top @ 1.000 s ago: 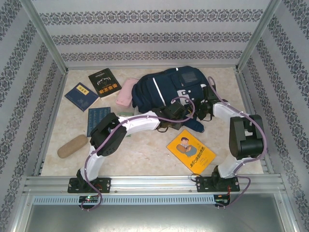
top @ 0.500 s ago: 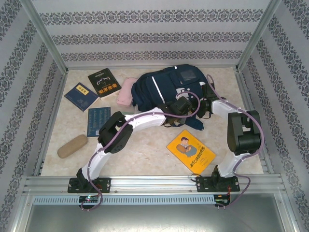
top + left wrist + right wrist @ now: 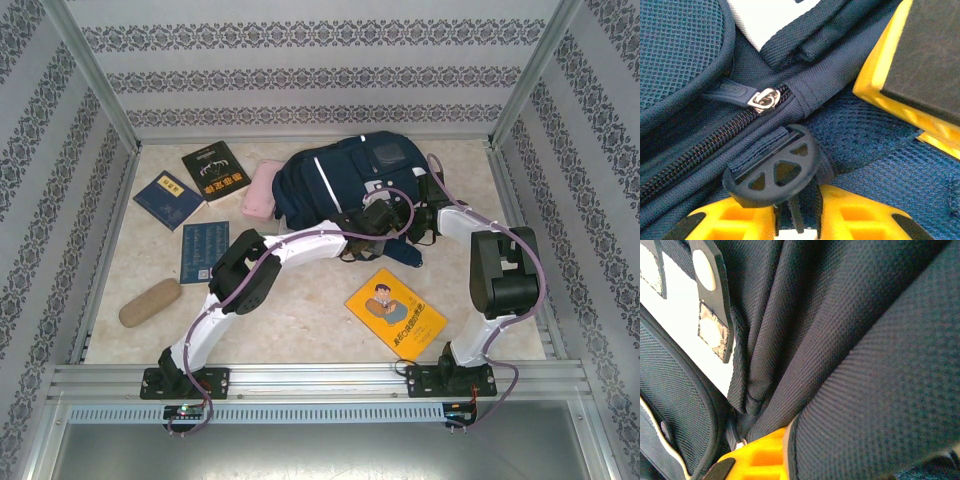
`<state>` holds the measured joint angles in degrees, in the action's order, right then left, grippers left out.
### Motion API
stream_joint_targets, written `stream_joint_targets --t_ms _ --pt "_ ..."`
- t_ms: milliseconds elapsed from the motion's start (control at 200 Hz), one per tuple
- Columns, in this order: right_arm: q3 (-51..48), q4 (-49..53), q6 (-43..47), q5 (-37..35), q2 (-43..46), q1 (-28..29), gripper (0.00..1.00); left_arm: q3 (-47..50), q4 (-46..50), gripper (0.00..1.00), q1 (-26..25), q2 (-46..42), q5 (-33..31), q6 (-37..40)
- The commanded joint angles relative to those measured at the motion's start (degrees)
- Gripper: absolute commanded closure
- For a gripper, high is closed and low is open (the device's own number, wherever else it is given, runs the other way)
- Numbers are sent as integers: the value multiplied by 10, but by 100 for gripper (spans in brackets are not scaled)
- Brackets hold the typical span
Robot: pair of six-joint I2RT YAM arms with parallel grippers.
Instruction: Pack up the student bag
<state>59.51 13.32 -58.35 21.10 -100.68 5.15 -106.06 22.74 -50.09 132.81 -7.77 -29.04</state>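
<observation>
The student bag (image 3: 345,180), dark navy with white stripes, lies at the back middle of the table. My left gripper (image 3: 374,220) is at its near edge. In the left wrist view my left gripper (image 3: 797,212) is closing on a navy webbing strap (image 3: 807,197) just below a round black buckle (image 3: 772,170). A silver zipper pull (image 3: 765,100) lies beyond on the closed zipper. My right gripper (image 3: 424,218) is at the bag's right edge. In the right wrist view one yellow finger (image 3: 757,460) shows, with a fold of bag fabric (image 3: 865,390) pinched against it.
A yellow book (image 3: 395,310) lies near the right arm's base. At the left are a black book (image 3: 215,170), a blue book (image 3: 168,198), a teal-blue book (image 3: 203,250), a pink pouch (image 3: 262,190) and a tan case (image 3: 150,302). Patterned walls enclose the table.
My left arm has reached farther right and back to the bag's near edge, and its jaws have narrowed onto the strap. The right gripper has stayed at the bag.
</observation>
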Motion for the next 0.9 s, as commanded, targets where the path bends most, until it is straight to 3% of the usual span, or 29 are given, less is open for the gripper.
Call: stream_joint_targets --t_ms 0,620,779,869,899 --pt "17 -13 9 18 -4 10 96 2 41 72 13 19 -11 -15" --pt "19 -10 10 20 -2 13 96 12 65 74 13 47 -7 -30" --pt "20 -10 12 21 0 14 96 19 56 82 13 48 -18 -30" --pt "20 -10 11 22 -1 14 96 15 60 99 13 51 -21 -29" --pt "21 -10 12 24 -1 14 97 15 62 100 13 48 -24 -30"
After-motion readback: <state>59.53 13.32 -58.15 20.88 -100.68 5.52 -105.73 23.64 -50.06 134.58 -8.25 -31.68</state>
